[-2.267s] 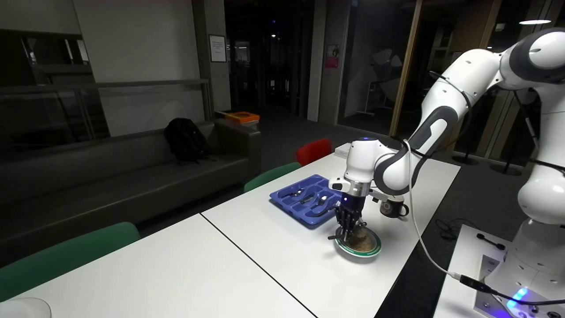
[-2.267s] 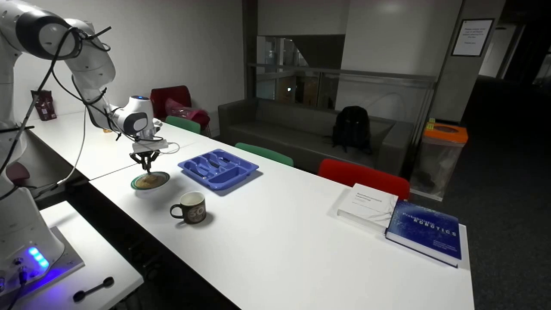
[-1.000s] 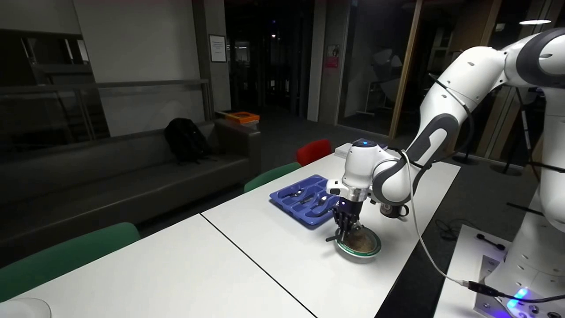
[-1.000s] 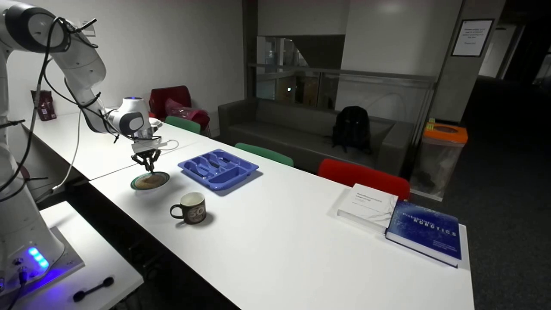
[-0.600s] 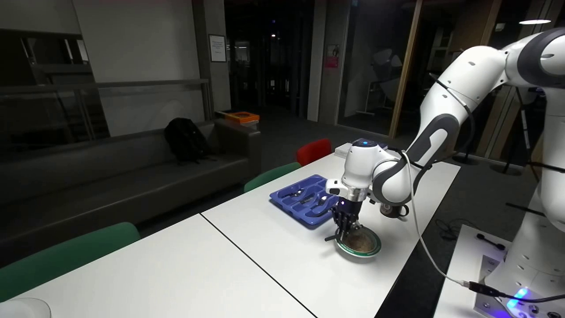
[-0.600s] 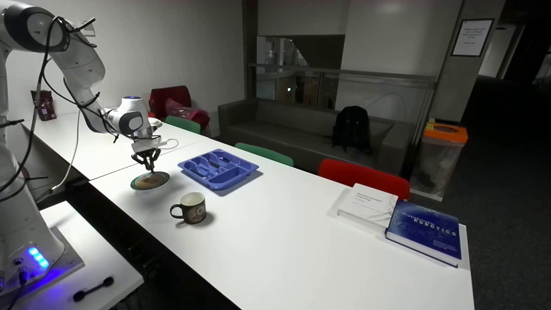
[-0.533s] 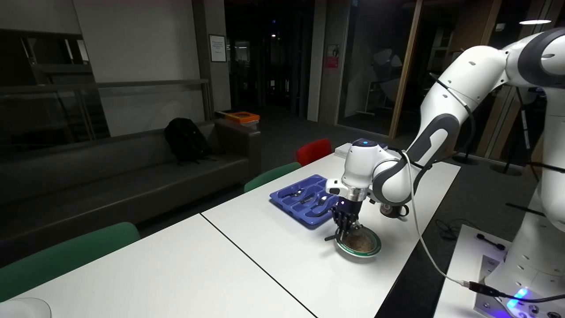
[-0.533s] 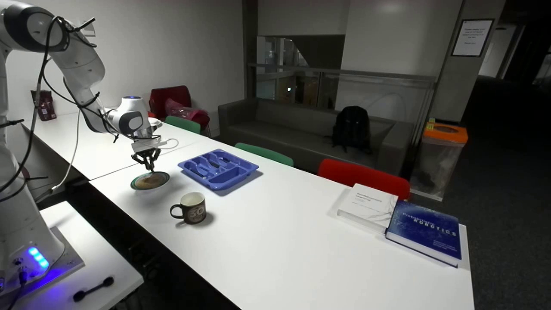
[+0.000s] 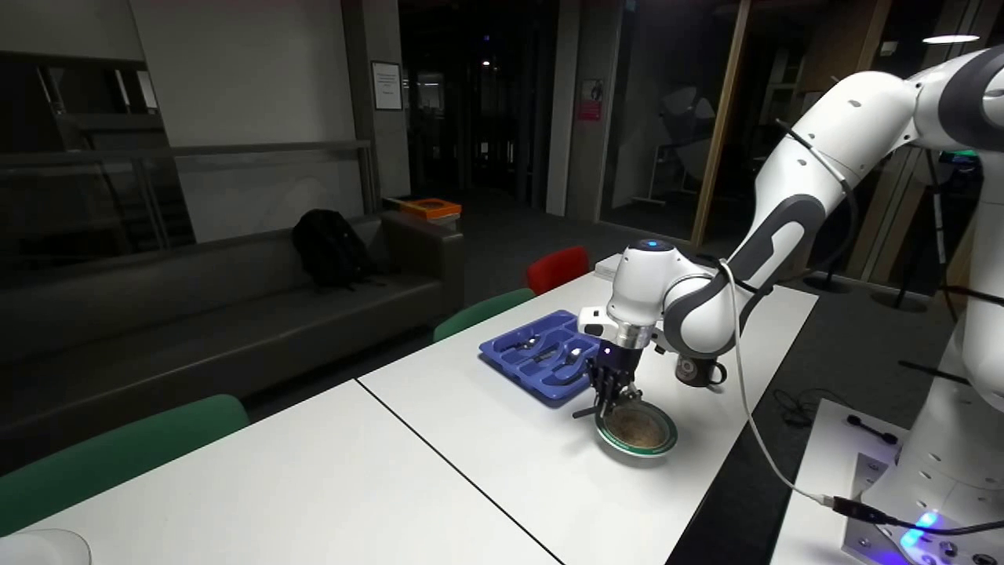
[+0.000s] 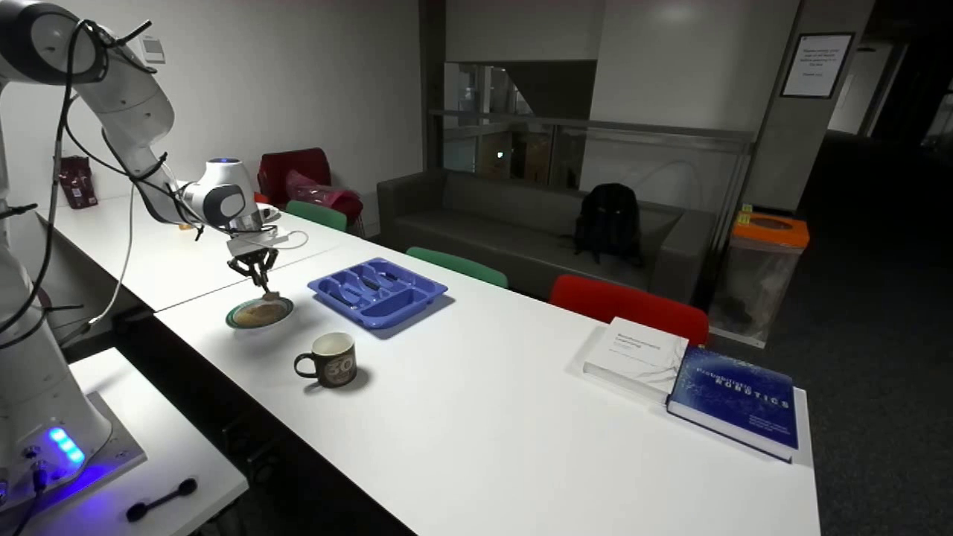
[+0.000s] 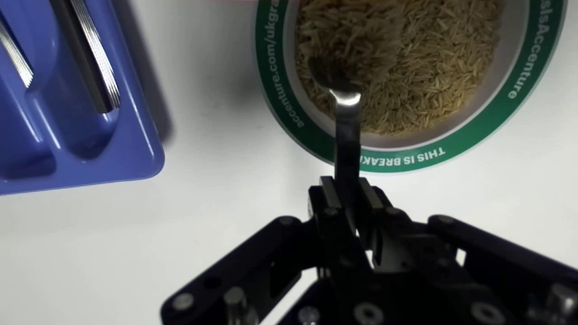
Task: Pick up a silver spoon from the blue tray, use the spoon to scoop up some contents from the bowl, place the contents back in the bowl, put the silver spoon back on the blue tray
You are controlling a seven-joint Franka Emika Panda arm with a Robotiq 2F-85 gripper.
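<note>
My gripper (image 11: pixel 347 192) is shut on the silver spoon (image 11: pixel 347 106), its dark handle sticking out behind the fingers in an exterior view (image 9: pixel 584 412). The spoon's head is over the bowl's tray-side part and bears a heap of tan grains (image 11: pixel 354 34), blurred in the wrist view; this heap (image 10: pixel 271 296) also shows just above the rim in an exterior view. Below, the white bowl with its green rim (image 11: pixel 397 162) holds the rest of the contents (image 11: pixel 433 67). Beside the bowl lies the blue tray (image 11: pixel 135 164) with several pieces of cutlery in its compartments.
A dark mug (image 10: pixel 335 365) with a handle stands on the table near the bowl. Two books, one white (image 10: pixel 640 353) and one blue (image 10: pixel 733 402), lie at the table's far end. Green chairs (image 9: pixel 482 314) and a red chair (image 9: pixel 558 269) line the table's edge.
My gripper has risen a little and shifted slightly toward the tray side. The spoon's head, earlier down in the contents, is now lifted with a heap on it. The bowl and tray have stayed put.
</note>
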